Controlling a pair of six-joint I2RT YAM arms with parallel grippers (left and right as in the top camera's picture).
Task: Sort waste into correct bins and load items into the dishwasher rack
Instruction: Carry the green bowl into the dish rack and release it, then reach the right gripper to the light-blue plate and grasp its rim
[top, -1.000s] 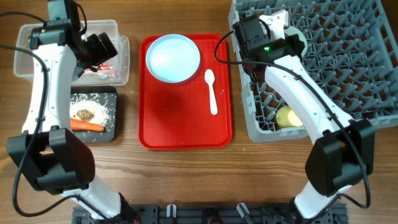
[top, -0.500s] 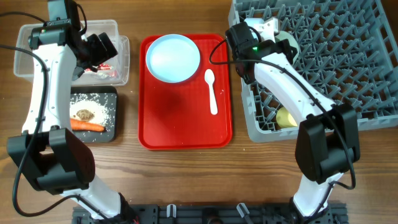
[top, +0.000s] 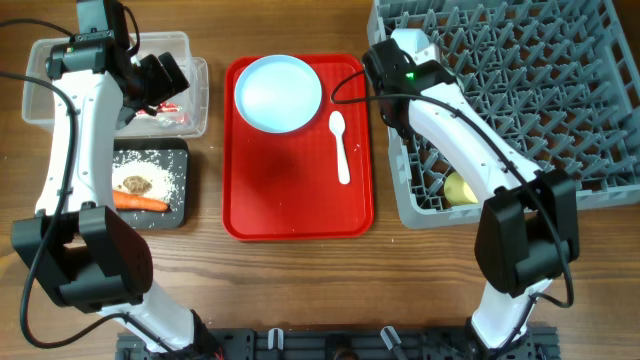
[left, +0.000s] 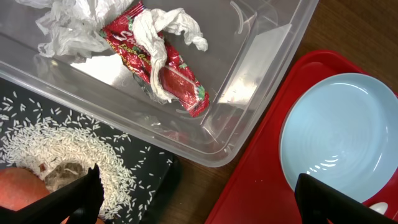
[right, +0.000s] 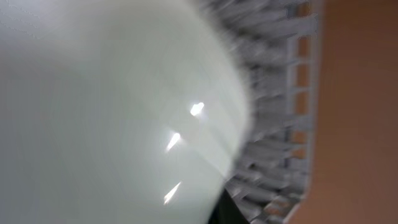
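Observation:
My left gripper (top: 163, 76) hangs open over the clear tub (top: 60, 62); its black fingertips (left: 84, 193) frame the crumpled white-and-red wrapper (left: 168, 62) lying inside. The black tray (top: 181, 150) holds rice (top: 160, 172), a brown lump (top: 133, 183) and the carrot (top: 140, 201). The pale blue plate (top: 279, 92) and white spoon (top: 341, 147) lie on the red tray (top: 298, 205). My right gripper (top: 418, 48) is over the back-left corner of the dishwasher rack (top: 560, 100), its fingers hidden. A pale bowl (right: 112, 112) fills the blurred right wrist view. The yellow cup (top: 462, 188) lies in the rack.
The red tray sits between the bins and the rack. The rack's grey pegs (right: 273, 143) stand right beside the bowl. Bare wooden table (top: 300, 290) stretches along the front.
The right arm has swung left toward the rack's back-left corner, and the bowl seen beside it from overhead is now covered by the arm. The left arm has not moved.

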